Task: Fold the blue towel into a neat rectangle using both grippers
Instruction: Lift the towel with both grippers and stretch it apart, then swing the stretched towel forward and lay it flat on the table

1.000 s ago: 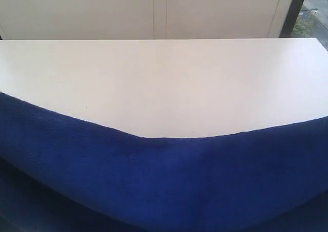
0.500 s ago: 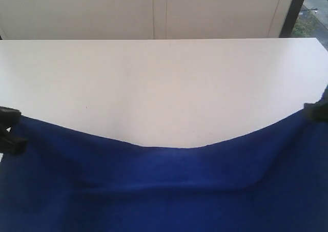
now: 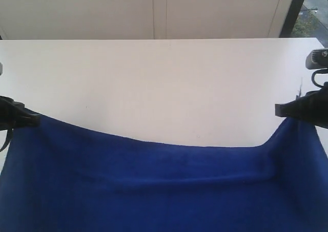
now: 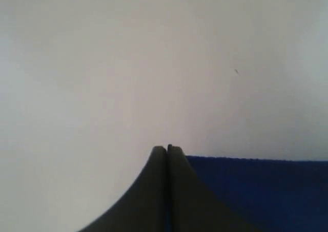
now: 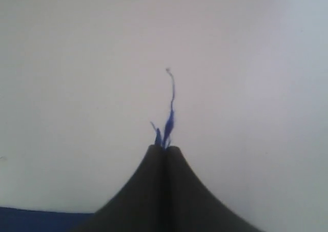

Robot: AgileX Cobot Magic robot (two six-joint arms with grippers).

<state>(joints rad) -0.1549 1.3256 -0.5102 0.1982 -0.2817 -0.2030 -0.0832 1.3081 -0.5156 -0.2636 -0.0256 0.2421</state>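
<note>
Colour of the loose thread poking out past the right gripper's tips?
Blue, like the blue towel. The thread shows best in the right wrist view.

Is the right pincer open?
No, the right pincer is pressed shut, with a frayed blue thread poking out between its tips.

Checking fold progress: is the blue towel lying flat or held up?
Held up: left gripper and right gripper pinch the towel corners; its edge sags between them.
</note>
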